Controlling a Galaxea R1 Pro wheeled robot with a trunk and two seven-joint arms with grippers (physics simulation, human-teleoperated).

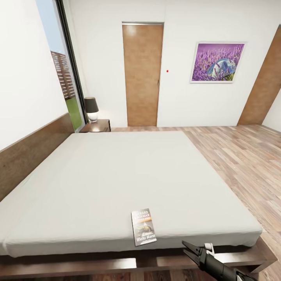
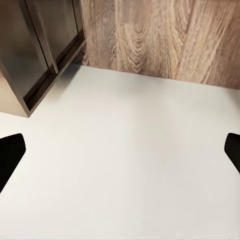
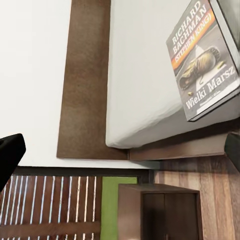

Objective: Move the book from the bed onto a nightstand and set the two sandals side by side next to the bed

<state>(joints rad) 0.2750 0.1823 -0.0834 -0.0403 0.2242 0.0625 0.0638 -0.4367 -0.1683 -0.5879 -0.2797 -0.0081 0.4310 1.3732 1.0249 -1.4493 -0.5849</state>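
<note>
Book (image 1: 143, 227) lies flat on the off-white mattress of the bed (image 1: 117, 175), right at the near edge, its cover up and reading "Richard Bachman" and "Wielki Marsz". Just in front of and to the right of it, the right gripper (image 1: 186, 249) hangs over the dark wooden frame with its fingers spread apart, holding nothing. In the left wrist view the left gripper (image 2: 120, 150) also stands wide open over a plain pale surface. Farther off, at the far corner of the bed, a nightstand (image 1: 96, 125) carries a lamp (image 1: 91, 109). Beyond are a brown door (image 1: 142, 74) and a lavender picture (image 1: 217, 62).
</note>
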